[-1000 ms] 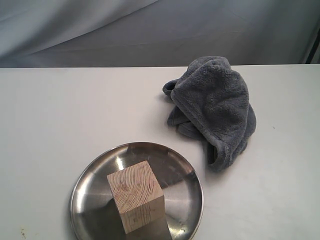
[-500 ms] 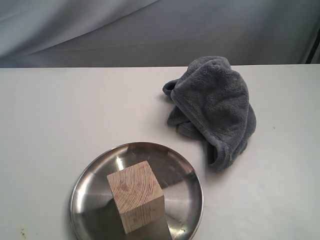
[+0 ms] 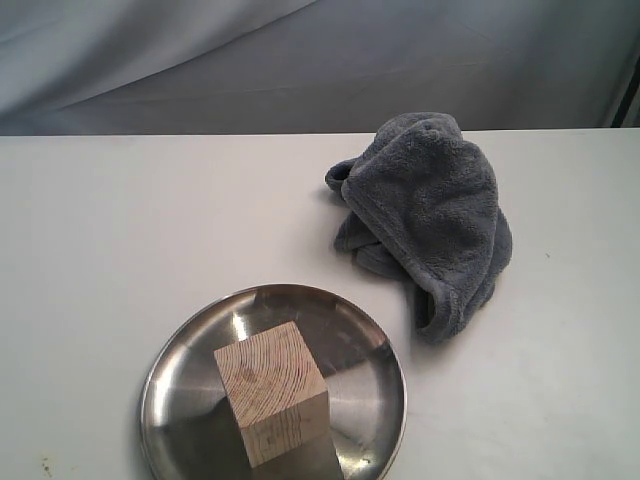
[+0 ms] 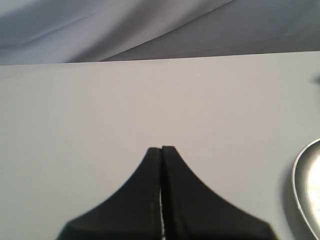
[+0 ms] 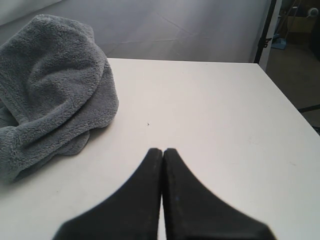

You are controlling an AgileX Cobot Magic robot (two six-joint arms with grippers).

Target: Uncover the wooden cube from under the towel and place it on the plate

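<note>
Table: white table [image 3: 110,220] fills most of the exterior frame, with a grey draped backdrop [image 3: 300,60] across the top.
Cube: the wooden cube [image 3: 272,405] is at lower centre-left of the exterior frame. It is fully uncovered and sits flat inside the plate, turned so one corner edge faces the camera. Grain rings show on its top face.
Plate: the plate [image 3: 175,375] is at the bottom of the exterior frame, its lower rim cut off by the frame edge. A sliver of it also shows in the left wrist view.
Towel: the towel [image 3: 430,210] is bunched in a heap right of centre in the exterior frame. It is clear of the plate, touches neither plate nor cube, and covers nothing that can be seen.
Progress: both steps look done, with the cube uncovered and resting on the plate. Nothing seems left to do.
Left gripper: the left gripper [image 4: 161,150] has its fingers pressed together with no gap and holds nothing. It is over bare table near the plate's edge, touching nothing visible.
Right gripper: the right gripper [image 5: 163,151] is also closed tight and empty. It is over bare table with the towel close by but apart.
Arms: neither arm appears in the exterior view, so both are well clear of the cube.
</note>
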